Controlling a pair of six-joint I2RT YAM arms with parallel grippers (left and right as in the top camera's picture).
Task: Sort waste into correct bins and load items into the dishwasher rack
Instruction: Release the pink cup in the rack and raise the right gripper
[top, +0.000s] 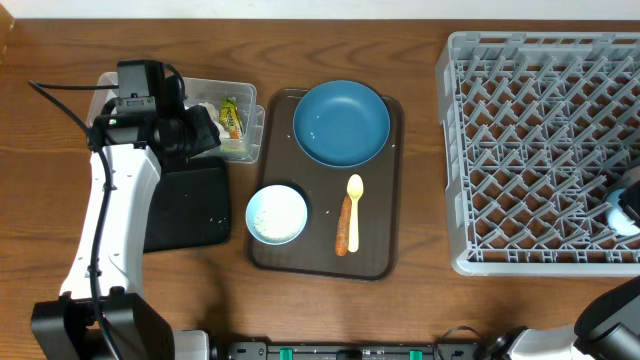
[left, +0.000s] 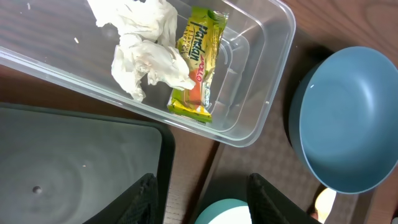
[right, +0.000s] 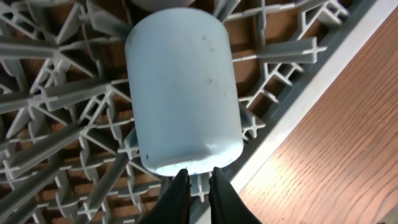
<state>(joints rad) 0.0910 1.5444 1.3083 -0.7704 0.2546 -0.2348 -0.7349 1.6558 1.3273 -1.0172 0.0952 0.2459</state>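
Fingers apart on the left gripper (left: 202, 182), nearly together on the right gripper (right: 199, 175).
Left gripper hangs empty over the counter (left: 189, 168) between black bin (left: 74, 162) and brown tray (left: 261, 155); clear tub (left: 273, 68) beyond holds tissues (left: 146, 56) and snack wrapper (left: 199, 62). Right fingertips (right: 180, 194) meet the end of the light blue cup (right: 183, 93) lying in the dishwasher rack (right: 311, 99); cannot tell if they grip it. Carrot piece (top: 344, 228) lies on the tray.

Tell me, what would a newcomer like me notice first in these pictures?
Probably the big grey rack filling the table's right side, with a light blue cup resting in it near its rim. Next comes the blue bowl on the brown tray in the middle. On the left, a clear tub holds crumpled white tissues and a green-yellow wrapper.
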